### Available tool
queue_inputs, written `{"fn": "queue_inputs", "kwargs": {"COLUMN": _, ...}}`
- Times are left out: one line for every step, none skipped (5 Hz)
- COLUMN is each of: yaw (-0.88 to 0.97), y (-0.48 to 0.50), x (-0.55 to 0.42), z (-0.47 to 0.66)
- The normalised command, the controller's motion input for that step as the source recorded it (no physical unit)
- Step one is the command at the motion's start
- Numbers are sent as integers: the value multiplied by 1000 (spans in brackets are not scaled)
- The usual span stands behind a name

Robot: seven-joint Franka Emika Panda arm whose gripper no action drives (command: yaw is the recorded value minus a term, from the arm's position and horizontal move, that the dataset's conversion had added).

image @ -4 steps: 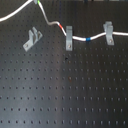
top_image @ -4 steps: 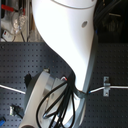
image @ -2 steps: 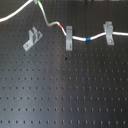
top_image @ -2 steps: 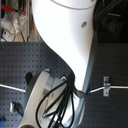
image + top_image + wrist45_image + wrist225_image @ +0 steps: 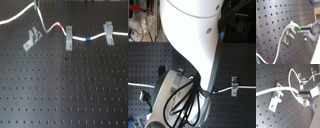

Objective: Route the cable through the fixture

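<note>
One gripper [image 5: 300, 30] pinches the cable [image 5: 282, 41] at its green band, just beside the fixture [image 5: 289, 37], mid-frame in the first wrist view.

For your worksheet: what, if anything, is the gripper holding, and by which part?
The gripper holds the cable, pinched at its green band, beside the fixture.

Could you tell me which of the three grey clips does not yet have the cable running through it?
The fixture, the askew clip at the first exterior view's left. The cable passes behind it, while the middle clip and the right clip both carry it.
</note>
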Motion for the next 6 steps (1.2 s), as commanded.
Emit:
{"fn": "queue_inputs", "kwargs": {"yaw": 600, "y": 44, "x": -115, "z": 366}}
{"fn": "queue_inputs", "kwargs": {"yaw": 549, "y": -30, "x": -121, "z": 422}}
{"fn": "queue_inputs", "kwargs": {"yaw": 514, "y": -3, "x": -164, "z": 356}}
{"fn": "queue_inputs", "kwargs": {"yaw": 511, "y": 14, "x": -142, "z": 105}}
{"fn": "queue_inputs", "kwargs": {"yaw": 503, "y": 70, "x": -145, "z": 54}}
{"fn": "queue_inputs", "kwargs": {"yaw": 471, "y": 88, "x": -164, "z": 65}}
